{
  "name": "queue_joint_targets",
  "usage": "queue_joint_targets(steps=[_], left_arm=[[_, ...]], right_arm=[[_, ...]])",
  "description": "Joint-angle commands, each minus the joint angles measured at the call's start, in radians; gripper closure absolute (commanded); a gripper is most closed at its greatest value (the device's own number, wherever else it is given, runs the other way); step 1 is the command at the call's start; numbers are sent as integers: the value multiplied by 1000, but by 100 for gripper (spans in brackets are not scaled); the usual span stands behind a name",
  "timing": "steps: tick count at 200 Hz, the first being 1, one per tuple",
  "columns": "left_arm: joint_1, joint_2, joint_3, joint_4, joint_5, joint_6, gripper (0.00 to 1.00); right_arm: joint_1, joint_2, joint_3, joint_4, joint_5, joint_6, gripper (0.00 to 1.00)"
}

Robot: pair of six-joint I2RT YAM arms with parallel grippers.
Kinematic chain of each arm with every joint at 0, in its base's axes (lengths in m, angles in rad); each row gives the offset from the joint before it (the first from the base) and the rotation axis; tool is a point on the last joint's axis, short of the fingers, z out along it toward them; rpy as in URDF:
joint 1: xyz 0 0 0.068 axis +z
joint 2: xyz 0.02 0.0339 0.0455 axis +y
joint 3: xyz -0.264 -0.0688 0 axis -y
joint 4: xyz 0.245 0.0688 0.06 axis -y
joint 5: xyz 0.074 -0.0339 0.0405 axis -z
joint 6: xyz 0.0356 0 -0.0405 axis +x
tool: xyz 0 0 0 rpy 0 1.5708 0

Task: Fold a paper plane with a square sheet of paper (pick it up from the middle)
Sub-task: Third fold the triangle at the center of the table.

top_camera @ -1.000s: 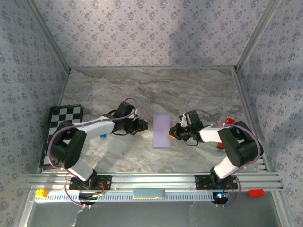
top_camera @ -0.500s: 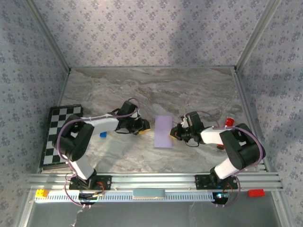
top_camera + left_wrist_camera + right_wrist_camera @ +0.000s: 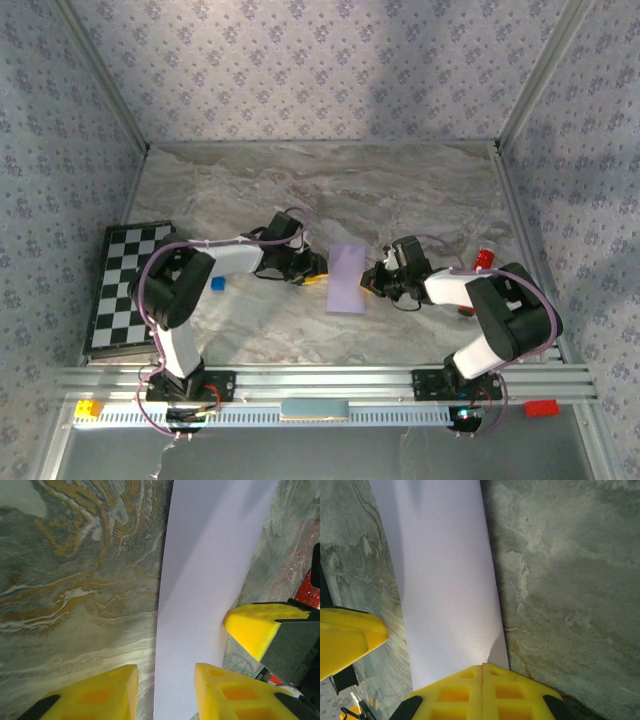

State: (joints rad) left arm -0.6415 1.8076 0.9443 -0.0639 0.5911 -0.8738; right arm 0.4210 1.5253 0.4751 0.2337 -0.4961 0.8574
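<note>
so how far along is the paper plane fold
Early. Done: the paper lies on the table as a narrow rectangle, so it looks folded in half once. In hand: the right end effector is shut at its right edge, the left end effector part open at its left edge. Left: nose and wing folds; no point shows yet.

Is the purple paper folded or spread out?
Folded, it seems: the paper lies as a narrow rectangle, not a square, flat on the table.
</note>
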Motion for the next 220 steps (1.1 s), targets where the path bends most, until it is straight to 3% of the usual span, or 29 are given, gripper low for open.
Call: queue_joint_targets(steps=[1,220], left_arm=[[-14,28,37,-12,29,1,66],[-33,89,56,22,73,-28,75]], right_arm=[[-4,25,-15,-127,65,-3,97],[-4,59,-2,-122,58,-6,97]])
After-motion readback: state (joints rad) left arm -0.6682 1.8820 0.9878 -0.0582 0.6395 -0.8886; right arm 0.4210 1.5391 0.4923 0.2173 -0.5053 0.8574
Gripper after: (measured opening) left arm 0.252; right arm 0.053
